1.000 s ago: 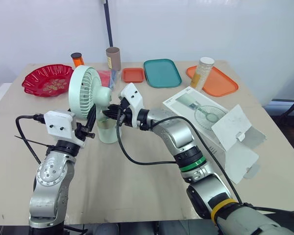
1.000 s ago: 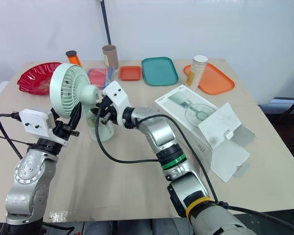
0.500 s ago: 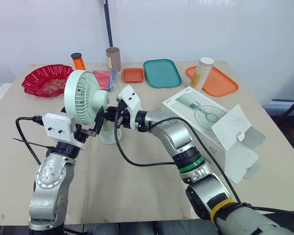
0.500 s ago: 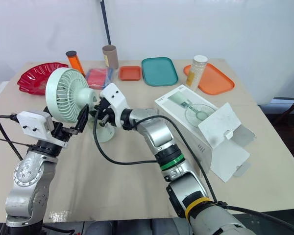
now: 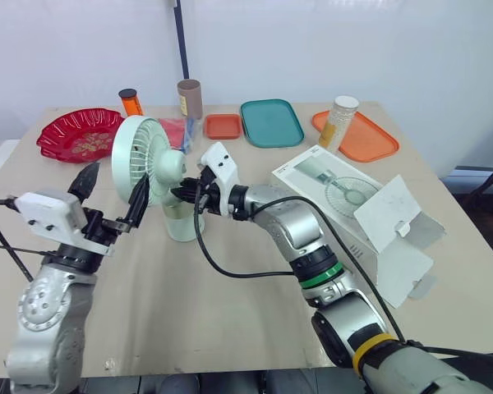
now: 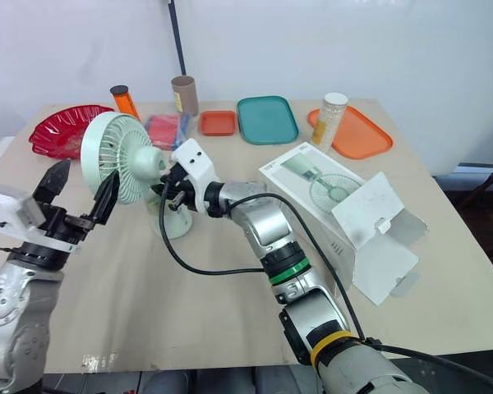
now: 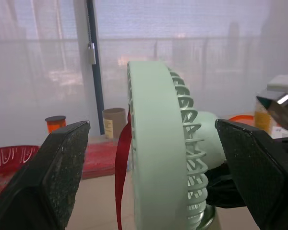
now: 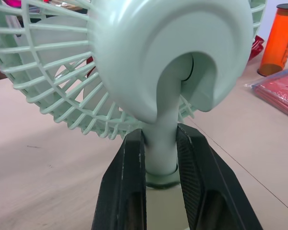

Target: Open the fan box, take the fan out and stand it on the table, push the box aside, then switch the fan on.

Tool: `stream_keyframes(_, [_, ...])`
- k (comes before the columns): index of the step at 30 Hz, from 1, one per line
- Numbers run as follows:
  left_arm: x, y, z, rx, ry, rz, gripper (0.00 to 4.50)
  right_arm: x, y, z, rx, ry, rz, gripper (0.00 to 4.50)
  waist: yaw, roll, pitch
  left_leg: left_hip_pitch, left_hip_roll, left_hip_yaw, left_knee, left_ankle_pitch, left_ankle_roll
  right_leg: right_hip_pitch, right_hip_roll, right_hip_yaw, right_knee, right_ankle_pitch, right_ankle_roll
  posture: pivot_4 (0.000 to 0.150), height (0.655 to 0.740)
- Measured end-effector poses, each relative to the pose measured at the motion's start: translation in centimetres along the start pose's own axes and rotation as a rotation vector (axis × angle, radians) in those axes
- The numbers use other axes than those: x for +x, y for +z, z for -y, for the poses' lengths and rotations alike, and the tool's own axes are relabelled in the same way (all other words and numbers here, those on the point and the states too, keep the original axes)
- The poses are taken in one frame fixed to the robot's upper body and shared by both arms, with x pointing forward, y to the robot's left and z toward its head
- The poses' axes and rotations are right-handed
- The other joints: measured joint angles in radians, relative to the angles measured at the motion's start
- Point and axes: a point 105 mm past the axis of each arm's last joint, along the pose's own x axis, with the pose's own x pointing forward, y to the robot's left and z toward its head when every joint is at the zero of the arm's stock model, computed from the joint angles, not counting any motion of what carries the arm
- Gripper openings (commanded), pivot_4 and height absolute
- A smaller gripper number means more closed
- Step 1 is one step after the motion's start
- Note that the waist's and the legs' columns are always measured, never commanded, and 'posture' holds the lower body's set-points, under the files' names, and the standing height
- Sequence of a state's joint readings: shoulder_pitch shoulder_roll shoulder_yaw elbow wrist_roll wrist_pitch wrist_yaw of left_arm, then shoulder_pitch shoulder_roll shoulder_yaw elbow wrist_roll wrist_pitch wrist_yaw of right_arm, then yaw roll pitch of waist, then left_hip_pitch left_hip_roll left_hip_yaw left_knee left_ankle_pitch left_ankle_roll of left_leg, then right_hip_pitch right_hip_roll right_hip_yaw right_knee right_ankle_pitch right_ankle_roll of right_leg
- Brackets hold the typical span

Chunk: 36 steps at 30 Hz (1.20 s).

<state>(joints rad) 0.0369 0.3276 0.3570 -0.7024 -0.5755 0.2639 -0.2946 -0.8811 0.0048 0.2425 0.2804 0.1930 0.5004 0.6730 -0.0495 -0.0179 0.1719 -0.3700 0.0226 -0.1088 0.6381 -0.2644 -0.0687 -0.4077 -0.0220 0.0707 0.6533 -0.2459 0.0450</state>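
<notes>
The mint-green fan [image 5: 150, 162] stands upright on the table, its round base [image 5: 181, 227] on the tabletop. My right gripper [image 5: 186, 192] is shut on the fan's neck [image 8: 161, 143], just under the motor housing. My left gripper [image 5: 111, 189] is open on the fan's left, in front of its grille. Its two fingers [image 7: 62, 163] are spread apart and do not touch the fan head. The white fan box [image 5: 337, 193] lies to the right with its end flap [image 5: 393, 212] open.
Along the far edge sit a red bowl [image 5: 80, 134], an orange bottle [image 5: 131, 100], a cardboard tube [image 5: 190, 98], a red packet [image 5: 174, 129], a small orange tray [image 5: 223, 125], a teal tray [image 5: 271, 122], and a jar [image 5: 340, 121] on an orange tray [image 5: 370, 139].
My left gripper has drawn back from the fan to the left and spread its fingers wide. The fan head has wobbled and swung slightly. The right gripper keeps its hold on the neck.
</notes>
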Motion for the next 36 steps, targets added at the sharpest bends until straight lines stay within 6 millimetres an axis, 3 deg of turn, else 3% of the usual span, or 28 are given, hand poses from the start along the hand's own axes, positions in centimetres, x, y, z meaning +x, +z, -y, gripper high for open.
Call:
stream_keyframes(8, [-1.4,1.4,-0.9,-0.124,-0.068,-0.04,4.5,-0.5,-0.1,0.5,0.01,0.001,-0.001,0.34,0.0,0.0,0.0,0.0,0.0,0.0,0.0,0.0,0.0,0.0,0.0,0.0,0.0,0.0,0.0,0.15,0.74])
stream_keyframes(12, [-1.5,2.5,-3.3,-0.11,-0.02,-0.026,4.5,-0.5,-0.1,0.5,0.015,0.012,0.002,0.34,-0.001,0.0,0.0,0.0,0.0,0.0,0.0,0.0,0.0,0.0,0.0,0.0,0.0,0.0,0.0,0.15,0.74])
stream_keyframes(19, [-1.8,1.4,-5.2,-0.116,-0.005,-0.09,4.5,-1.1,0.5,0.6,0.06,0.029,0.027,0.34,-0.001,0.001,0.001,0.0,0.0,0.0,-0.001,0.0,0.0,-0.001,0.0,0.0,-0.001,0.0,0.0,0.15,0.74])
stream_keyframes(24, [-2.1,0.3,-6.2,-0.12,-0.003,-0.129,4.5,-2.5,2.3,0.9,0.079,0.057,0.099,0.34,-0.001,0.001,0.002,-0.001,0.0,0.0,-0.001,0.0,0.0,-0.001,0.0,0.0,-0.001,-0.001,-0.001,0.15,0.74])
stream_keyframes(30, [-2.1,-0.1,-5.8,-0.121,-0.053,-0.146,4.5,-3.9,4.3,-0.2,0.038,0.135,0.169,0.34,-0.001,0.001,0.002,-0.001,0.0,0.0,-0.001,0.0,0.0,-0.001,0.0,0.0,-0.001,-0.001,-0.001,0.15,0.74])
stream_keyframes(36, [-2.7,-2.0,-4.8,-0.113,-0.158,-0.253,4.5,-6.5,2.7,-2.4,0.059,0.227,0.173,0.34,-0.001,0.001,0.002,-0.001,0.0,0.0,-0.001,0.0,0.0,-0.001,0.0,0.0,-0.001,-0.001,0.0,0.15,0.74])
